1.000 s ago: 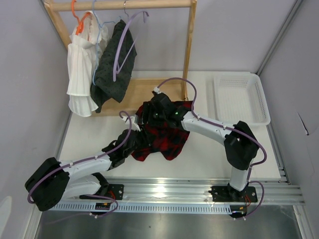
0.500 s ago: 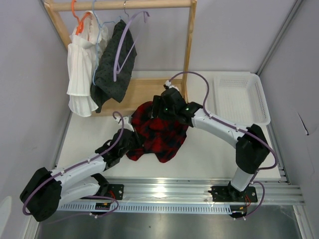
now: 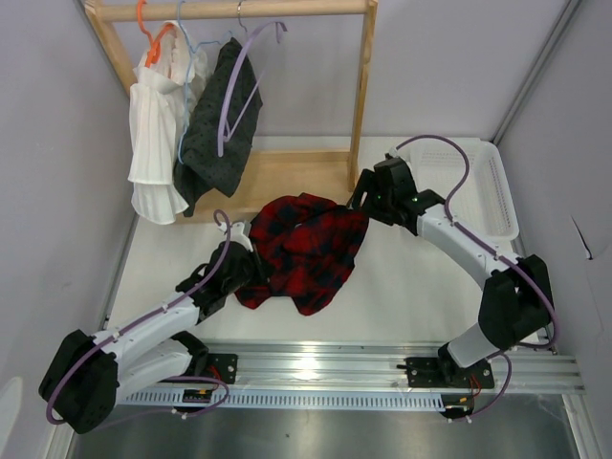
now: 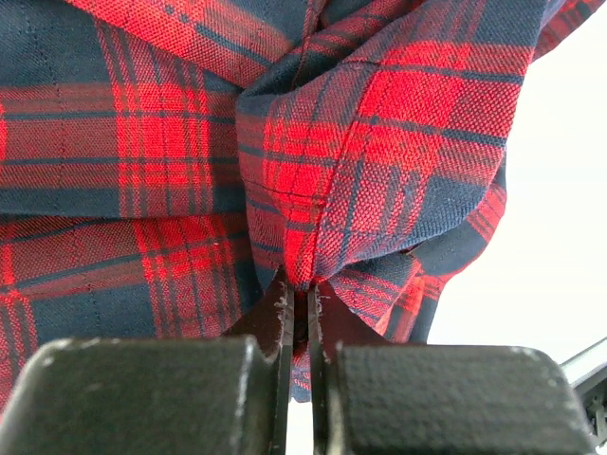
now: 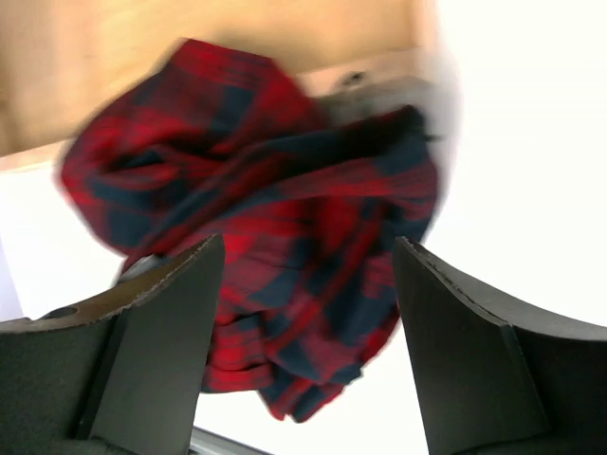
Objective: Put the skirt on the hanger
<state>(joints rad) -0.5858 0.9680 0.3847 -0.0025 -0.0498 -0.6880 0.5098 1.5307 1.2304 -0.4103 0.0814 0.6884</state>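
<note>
The red-and-black checked skirt (image 3: 306, 247) lies crumpled on the white table, just in front of the rack's wooden base. It fills the left wrist view (image 4: 285, 142) and shows blurred in the right wrist view (image 5: 275, 218). My left gripper (image 3: 251, 271) is shut on a fold at the skirt's left edge (image 4: 296, 284). My right gripper (image 3: 361, 203) is open and empty, off the skirt's right side (image 5: 303, 313). The lilac hanger (image 3: 241, 81) hangs on the rack's rod, in front of the dark dotted garment.
A wooden clothes rack (image 3: 361, 96) stands at the back with a white pleated garment (image 3: 158, 143) on an orange hanger and a dark dotted garment (image 3: 220, 129). A white basket (image 3: 463, 187) sits at the right.
My right gripper has let go of the skirt and pulled back to the right. The skirt has settled on the table. My left arm has shifted slightly left, still holding the cloth.
</note>
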